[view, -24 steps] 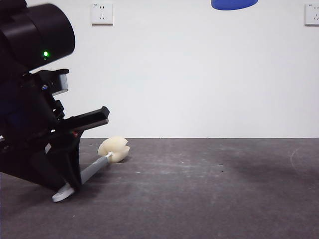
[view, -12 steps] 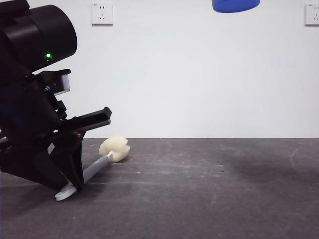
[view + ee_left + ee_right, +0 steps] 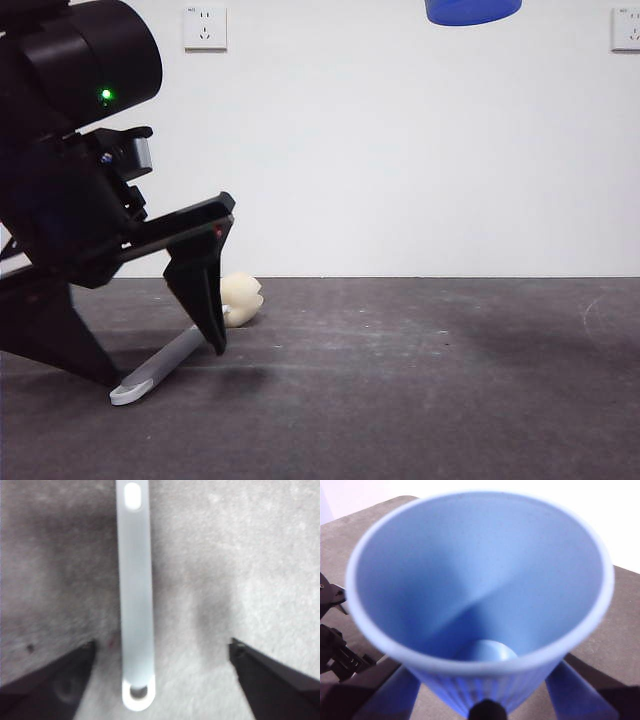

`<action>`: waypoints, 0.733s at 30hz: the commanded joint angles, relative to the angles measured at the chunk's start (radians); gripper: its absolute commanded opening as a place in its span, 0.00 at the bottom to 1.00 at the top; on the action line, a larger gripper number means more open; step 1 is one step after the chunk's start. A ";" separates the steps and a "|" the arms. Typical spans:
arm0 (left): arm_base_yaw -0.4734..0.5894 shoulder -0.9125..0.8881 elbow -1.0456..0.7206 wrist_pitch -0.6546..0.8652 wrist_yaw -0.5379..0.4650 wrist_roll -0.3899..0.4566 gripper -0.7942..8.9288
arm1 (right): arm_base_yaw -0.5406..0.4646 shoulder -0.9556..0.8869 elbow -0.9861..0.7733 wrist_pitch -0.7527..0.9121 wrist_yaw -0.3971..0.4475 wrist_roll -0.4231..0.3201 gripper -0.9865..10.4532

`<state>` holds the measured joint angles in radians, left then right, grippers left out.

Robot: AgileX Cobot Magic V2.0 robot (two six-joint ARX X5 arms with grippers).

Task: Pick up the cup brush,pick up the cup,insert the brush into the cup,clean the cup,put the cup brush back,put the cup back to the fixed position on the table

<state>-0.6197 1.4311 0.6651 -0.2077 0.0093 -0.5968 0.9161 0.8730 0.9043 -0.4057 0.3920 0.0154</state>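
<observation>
- Front view: the left gripper [image 3: 150, 345] straddles the cup brush [image 3: 175, 355], which lies flat on the table [image 3: 420, 390] with its sponge head behind the far jaw. Only the base of the cup [image 3: 472, 10] shows, high at the top edge.
- Left wrist view: the 2 jaws stand wide apart, gripping nothing; the brush handle [image 3: 135, 595] lies between them, nearer 1 jaw.
- Right wrist view: the right gripper [image 3: 485, 707] is clamped on the cup [image 3: 480, 580], held aloft.
- Judged progress: brush back on the table; returning the cup remains.
</observation>
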 commanded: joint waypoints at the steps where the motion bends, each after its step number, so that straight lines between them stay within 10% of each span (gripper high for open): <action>1: 0.004 -0.037 0.020 -0.037 -0.009 0.043 0.54 | 0.001 0.004 0.003 0.007 -0.001 0.007 0.07; 22: 0.006 -0.714 0.066 -0.279 -0.007 0.134 0.54 | -0.099 0.127 -0.439 0.589 -0.044 -0.030 0.07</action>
<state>-0.6170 0.7326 0.7330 -0.4805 0.0010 -0.4847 0.8223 0.9936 0.4862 0.1627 0.3599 -0.0040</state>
